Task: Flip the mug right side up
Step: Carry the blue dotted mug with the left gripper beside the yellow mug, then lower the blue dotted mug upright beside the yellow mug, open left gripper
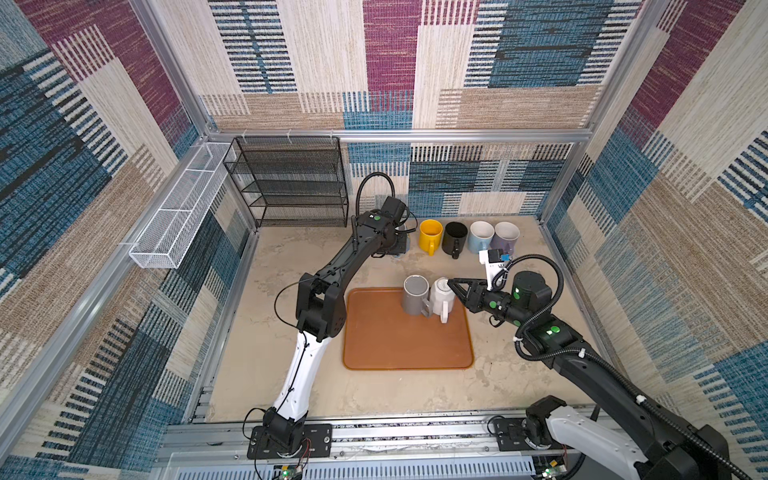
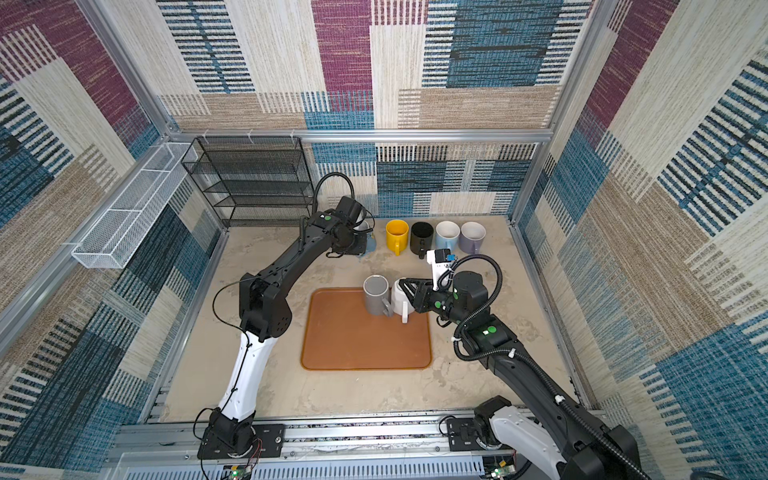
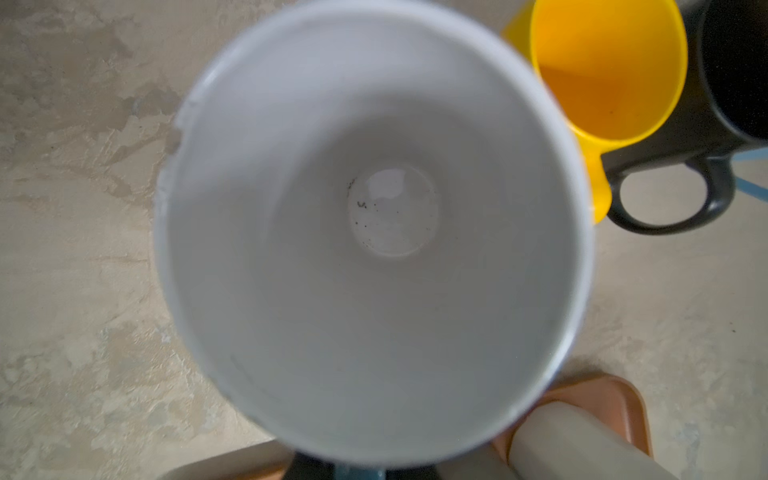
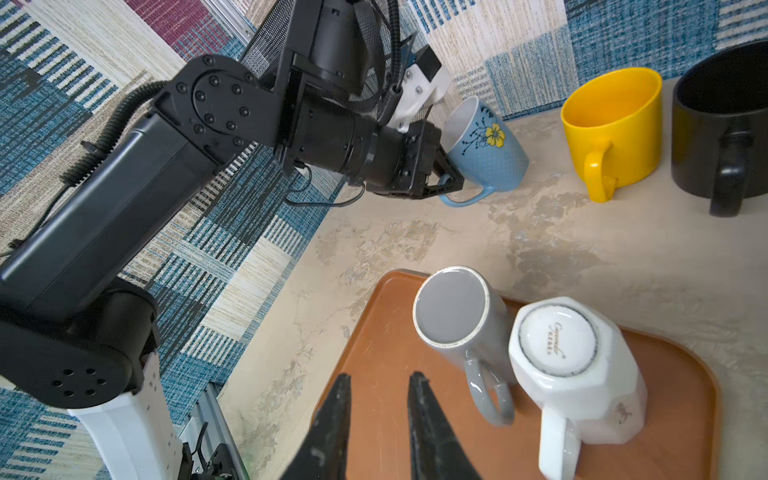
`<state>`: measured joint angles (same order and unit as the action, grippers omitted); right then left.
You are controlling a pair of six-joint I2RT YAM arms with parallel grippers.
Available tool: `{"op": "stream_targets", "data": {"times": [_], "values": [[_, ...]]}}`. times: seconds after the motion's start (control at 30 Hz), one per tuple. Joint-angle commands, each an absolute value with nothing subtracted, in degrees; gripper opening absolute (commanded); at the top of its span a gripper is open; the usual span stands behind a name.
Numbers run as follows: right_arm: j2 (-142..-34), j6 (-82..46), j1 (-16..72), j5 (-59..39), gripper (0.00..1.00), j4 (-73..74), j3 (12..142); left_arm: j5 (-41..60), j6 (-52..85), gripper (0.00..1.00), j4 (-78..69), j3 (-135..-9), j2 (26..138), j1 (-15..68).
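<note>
Left tool [image 4: 451,183] is clamped on the handle of the blue mug [image 4: 486,153], which tilts at nine o'clock of the yellow mug [image 4: 615,124]. Right tool [image 4: 380,380], slightly parted and empty, hangs over the tray [image 4: 382,324].

- Both top views look steeply down from high above the front edge, far enough back to take in the whole table [image 1: 415,395] and tray [image 1: 395,345]; the 2 views nearly coincide.
- The left wrist view looks from very close, blurred, straight into what seems to be the blue mug [image 3: 374,291], with the yellow mug [image 3: 606,70] beside it.
- The right wrist view looks low across the tray toward the back wall [image 4: 519,41], sharing both mugs with the left wrist view.
</note>
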<state>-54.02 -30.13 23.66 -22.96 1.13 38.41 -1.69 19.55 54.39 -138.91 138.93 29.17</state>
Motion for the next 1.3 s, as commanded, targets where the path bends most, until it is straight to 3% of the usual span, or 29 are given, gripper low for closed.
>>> {"op": "stream_targets", "data": {"times": [0.0, 0.3, 1.27], "values": [[-53.1, -30.5, 23.6, -22.8, 0.28, 1.5, 38.2, -3.7, 21.1, 0.0, 55.2, -142.3, 140.9, 29.5], [-52.1, -29.9, 23.7, -22.6, 0.27, 0.6, 38.6, -6.2, 20.9, 0.0, 54.9, -148.6, 146.5, 30.9], [-52.4, -29.5, 23.6, -22.5, 0.28, -0.3, 39.3, -7.7, 20.7, 0.0, 52.8, -148.4, 148.8, 31.0]]}}
